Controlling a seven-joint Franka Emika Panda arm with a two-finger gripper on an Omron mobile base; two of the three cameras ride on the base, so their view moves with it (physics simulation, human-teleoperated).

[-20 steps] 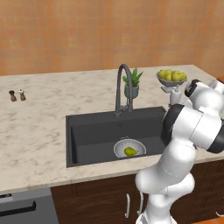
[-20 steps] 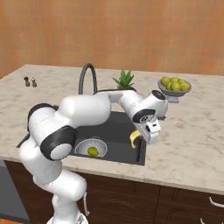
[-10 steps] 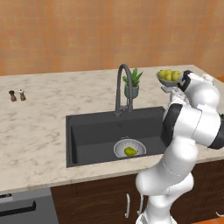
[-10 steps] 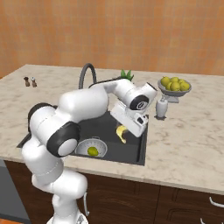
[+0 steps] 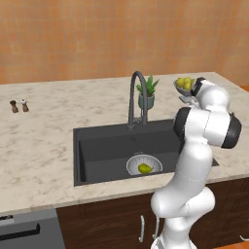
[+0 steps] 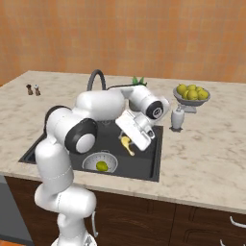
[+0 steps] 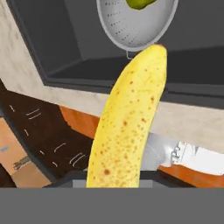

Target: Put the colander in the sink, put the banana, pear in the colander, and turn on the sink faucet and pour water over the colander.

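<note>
In the sink (image 5: pixel 104 146), you've already got the colander (image 5: pixel 144 165) parked with the pear (image 5: pixel 144 168) inside, so that part looks sorted. Your gripper (image 6: pixel 129 141) is pinching the banana (image 6: pixel 127 144) over the basin, just right of the colander. Left for you: drop it in, then flip the faucet (image 5: pixel 135 97) on, looks dry so far.

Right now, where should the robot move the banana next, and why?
Probably across and down toward the colander, then let go. The gripper holds the banana above the sink, beside the colander rather than over it, and the pear already lies inside.
</note>
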